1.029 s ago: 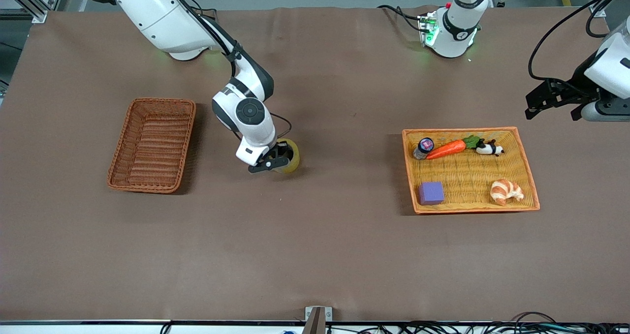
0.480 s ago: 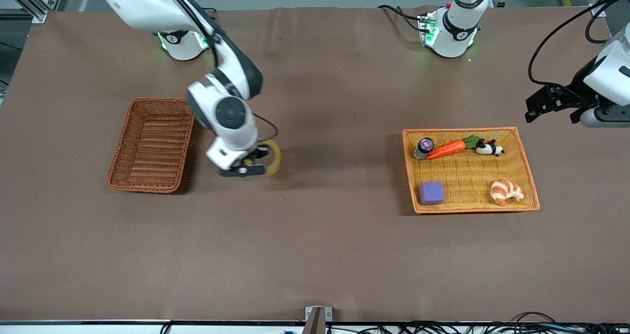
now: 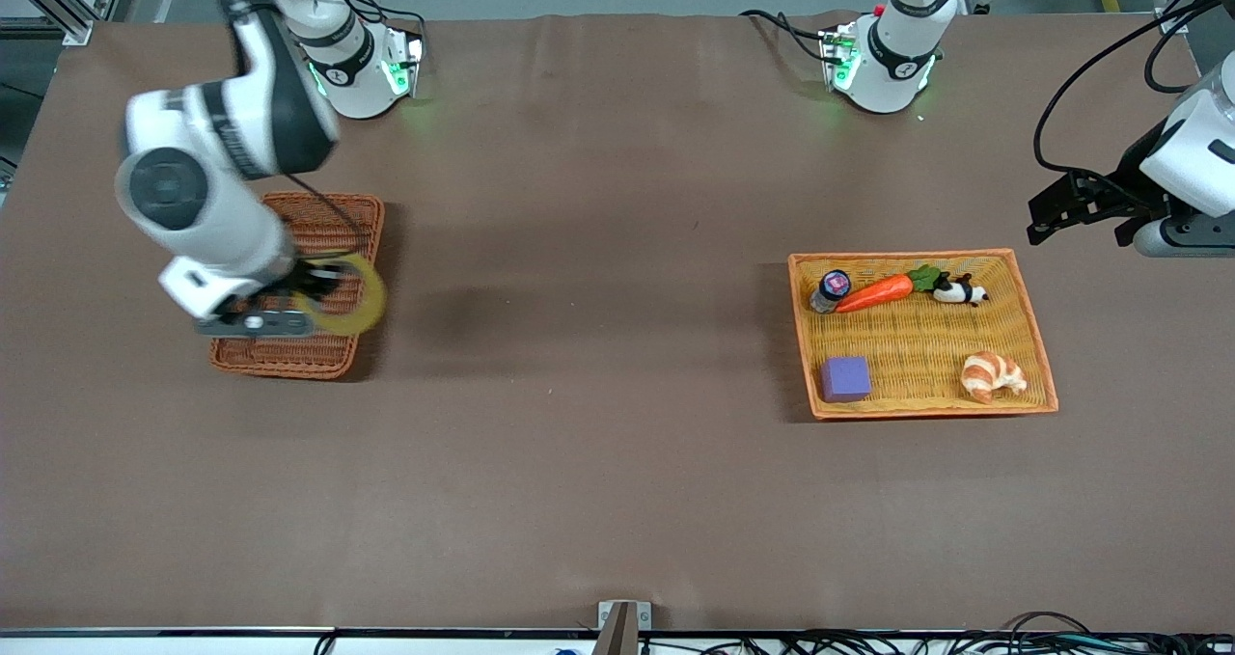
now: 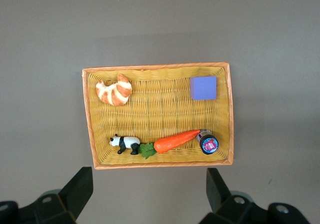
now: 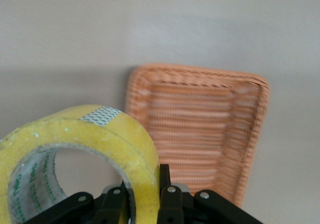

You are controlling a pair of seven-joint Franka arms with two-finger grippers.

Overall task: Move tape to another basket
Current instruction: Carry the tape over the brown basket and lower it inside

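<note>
My right gripper is shut on the wall of the yellowish tape roll and holds it in the air over the edge of the reddish-brown wicker basket that faces the table's middle. In the right wrist view the tape fills the near corner, pinched between my fingers, with the basket under it. My left gripper is open and empty in the air at the left arm's end of the table, waiting; its fingertips frame the tray.
A bright orange-yellow flat tray toward the left arm's end holds a small jar, a carrot, a toy panda, a purple block and a croissant. A brown cloth covers the table.
My right arm has lifted the tape off the table's middle and carried it toward its own end, to over the brown basket's edge. The left arm has barely moved.
</note>
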